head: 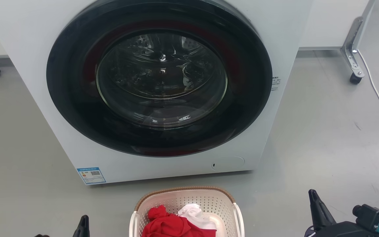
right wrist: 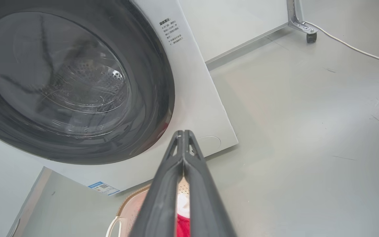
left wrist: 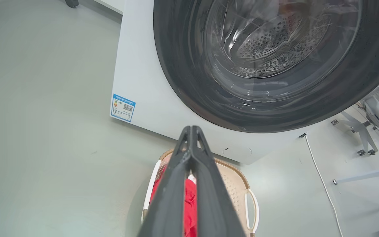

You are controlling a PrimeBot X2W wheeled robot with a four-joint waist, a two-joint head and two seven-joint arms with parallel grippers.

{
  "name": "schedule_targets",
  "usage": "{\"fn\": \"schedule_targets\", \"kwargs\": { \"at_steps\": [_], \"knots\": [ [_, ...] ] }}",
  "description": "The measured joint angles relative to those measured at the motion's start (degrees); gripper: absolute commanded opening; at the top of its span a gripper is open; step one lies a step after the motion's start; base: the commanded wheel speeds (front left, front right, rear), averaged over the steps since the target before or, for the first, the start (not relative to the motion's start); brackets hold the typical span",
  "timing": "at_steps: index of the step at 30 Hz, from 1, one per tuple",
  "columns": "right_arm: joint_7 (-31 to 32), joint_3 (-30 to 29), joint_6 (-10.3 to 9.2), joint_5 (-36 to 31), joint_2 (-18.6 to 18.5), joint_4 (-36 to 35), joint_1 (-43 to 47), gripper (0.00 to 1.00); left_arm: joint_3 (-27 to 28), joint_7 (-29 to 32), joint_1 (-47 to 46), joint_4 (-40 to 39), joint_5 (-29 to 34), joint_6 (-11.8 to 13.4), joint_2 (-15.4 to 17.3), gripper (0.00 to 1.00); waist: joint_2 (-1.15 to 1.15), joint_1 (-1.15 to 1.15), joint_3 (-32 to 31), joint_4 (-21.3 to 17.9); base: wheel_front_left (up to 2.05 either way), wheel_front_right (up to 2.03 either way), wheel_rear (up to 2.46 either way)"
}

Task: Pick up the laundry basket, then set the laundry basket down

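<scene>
Facing the washing machine (head: 28, 65), we find the laundry basket (head: 189, 200) on the floor (head: 324, 131) just in front of its round door (head: 160, 79) (red cloth (head: 169, 226) and white cloth (head: 194, 212) heaped inside). Our left gripper (left wrist: 192, 129) hovers before the machine's lower left corner, fingers (left wrist: 173, 184) pressed together on nothing; our right gripper (right wrist: 183, 132), off its lower right corner, is likewise pinched closed, empty.
</scene>
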Motion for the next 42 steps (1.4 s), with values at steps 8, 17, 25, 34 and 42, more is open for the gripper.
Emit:
{"fn": "schedule_targets", "kwargs": {
  "at_steps": [8, 17, 25, 34, 42],
  "knots": [
    [1.41, -2.2, 1.21, 6.35, 0.57, 0.92, -0.73, 0.0, 0.86, 0.49, -1.57, 1.68, -6.61, -1.02, -0.31, 0.0, 0.0, 0.0, 0.01, 0.12, 0.0, 0.0, 0.0],
    [2.48, -4.54, 2.48, 13.58, 1.1, 2.03, -1.71, 0.0, 1.85, 1.0, -3.52, 3.54, -13.71, -2.54, -0.56, 0.0, 0.0, 0.0, 0.01, 0.26, 0.0, 0.0, 0.0],
    [3.8, -6.91, 3.87, 20.79, 1.9, 3.01, -2.15, 0.0, 2.83, 1.56, -5.37, 5.61, -20.85, -3.98, -0.79, 0.0, 0.0, 0.0, 0.02, 0.39, 0.0, 0.0, 0.0],
    [4.95, -9.27, 5.1, 27.96, 2.48, 4.14, -3.08, 0.0, 3.71, 2.1, -7.25, 7.44, -27.94, -5.46, -1.15, 0.0, 0.0, 0.0, 0.02, 0.53, 0.0, 0.0, 0.0],
    [6.0, -11.39, 6.35, 34.24, 2.97, 5.03, -3.85, 0.0, 4.56, 2.54, -8.98, 9.26, -34.26, -6.5, -1.35, 0.0, 0.0, -0.01, 0.03, 0.65, 0.0, 0.0, 0.0]
  ]
}}
